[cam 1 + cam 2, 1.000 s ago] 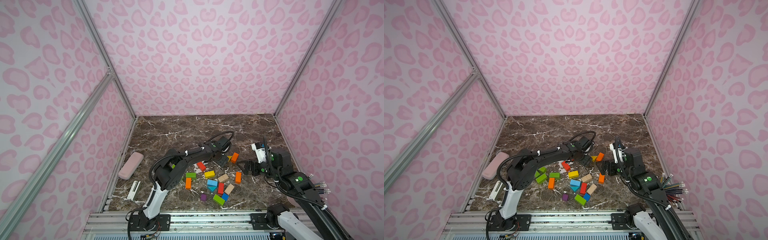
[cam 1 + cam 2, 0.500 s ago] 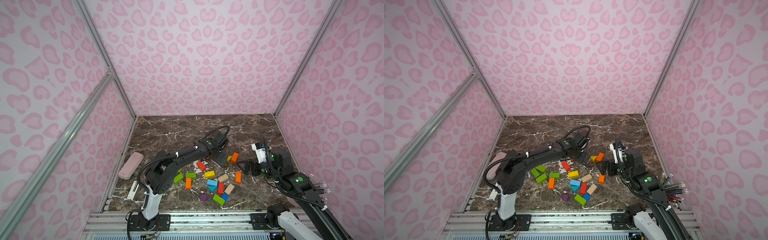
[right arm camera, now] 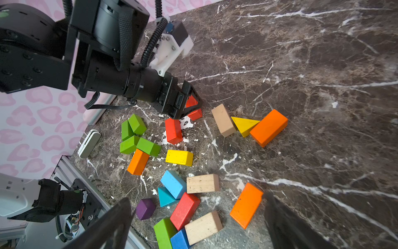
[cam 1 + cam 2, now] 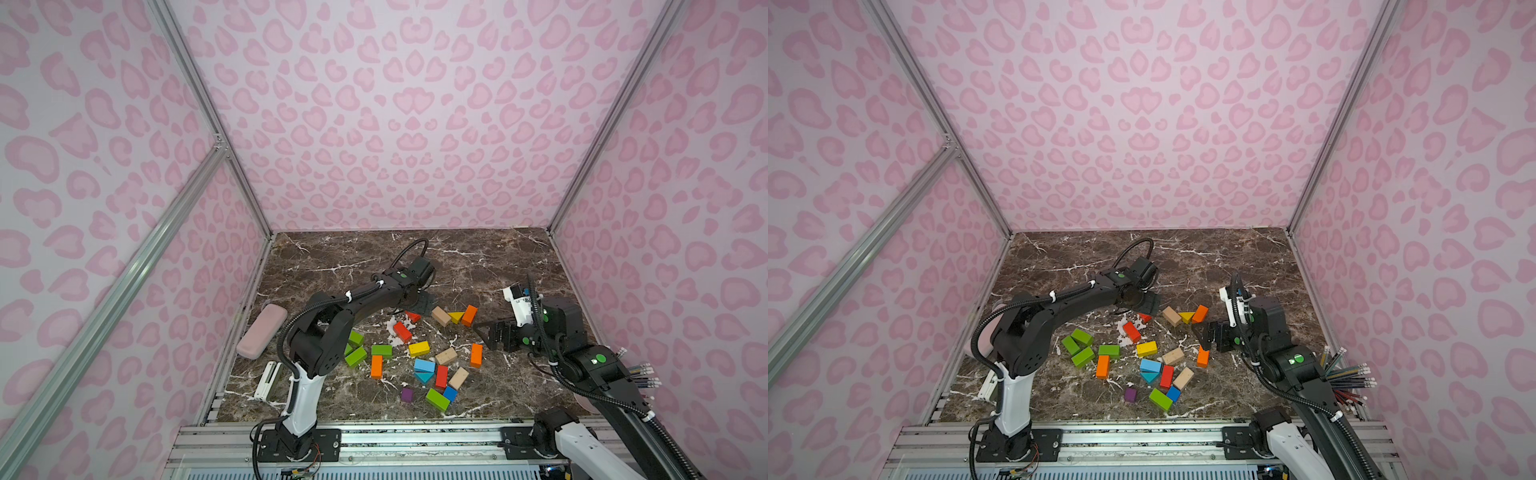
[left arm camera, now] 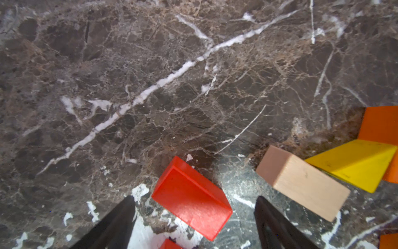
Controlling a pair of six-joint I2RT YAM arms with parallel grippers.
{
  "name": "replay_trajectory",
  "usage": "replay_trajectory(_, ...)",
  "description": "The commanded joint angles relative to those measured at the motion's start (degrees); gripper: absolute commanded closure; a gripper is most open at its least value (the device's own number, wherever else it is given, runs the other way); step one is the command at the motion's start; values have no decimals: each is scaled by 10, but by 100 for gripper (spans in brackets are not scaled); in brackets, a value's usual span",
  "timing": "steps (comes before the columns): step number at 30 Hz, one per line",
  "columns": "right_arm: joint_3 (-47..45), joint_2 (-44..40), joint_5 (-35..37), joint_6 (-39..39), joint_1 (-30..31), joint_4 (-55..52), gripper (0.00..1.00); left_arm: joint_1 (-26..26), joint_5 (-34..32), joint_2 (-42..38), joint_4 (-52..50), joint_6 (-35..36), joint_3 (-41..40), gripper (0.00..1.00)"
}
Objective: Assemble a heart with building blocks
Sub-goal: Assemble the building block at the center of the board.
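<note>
My left claw (image 5: 195, 199) stands released around the red block (image 5: 185, 191); I must centre it, go lower, then close on its flat sides. My right claw (image 3: 198, 197) hangs released, empty.

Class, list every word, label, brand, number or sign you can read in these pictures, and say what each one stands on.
No text can be read anywhere.
The building blocks: plain paint or bare wood, no letters or numbers.
The green round stickers: blank as far as shows.
The pink case and the white object: no print visible.
The pencils: too small to tell.
</note>
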Motion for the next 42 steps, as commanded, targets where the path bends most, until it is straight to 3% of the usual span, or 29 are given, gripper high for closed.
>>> replay_trajectory(1,3,-1,-1,-2,1,10,1,1,7,10,29,-13,8,20)
replay_trajectory(7,3,-2,0,-1,1,11,1,1,3,24,25,-10,14,39)
replay_trajectory(13,0,-2,1,-1,0,13,1,0,0,20,36,-5,-2,41)
replay_trajectory(25,0,-6,4,1,0,12,1,-8,-13,2,28,15,-30,62)
replay_trajectory(32,-1,-6,5,2,0,14,1,-24,-11,-13,39,102,-55,75)
replay_trajectory(42,-3,-9,5,3,0,15,1,-33,43,-39,72,206,-90,76)
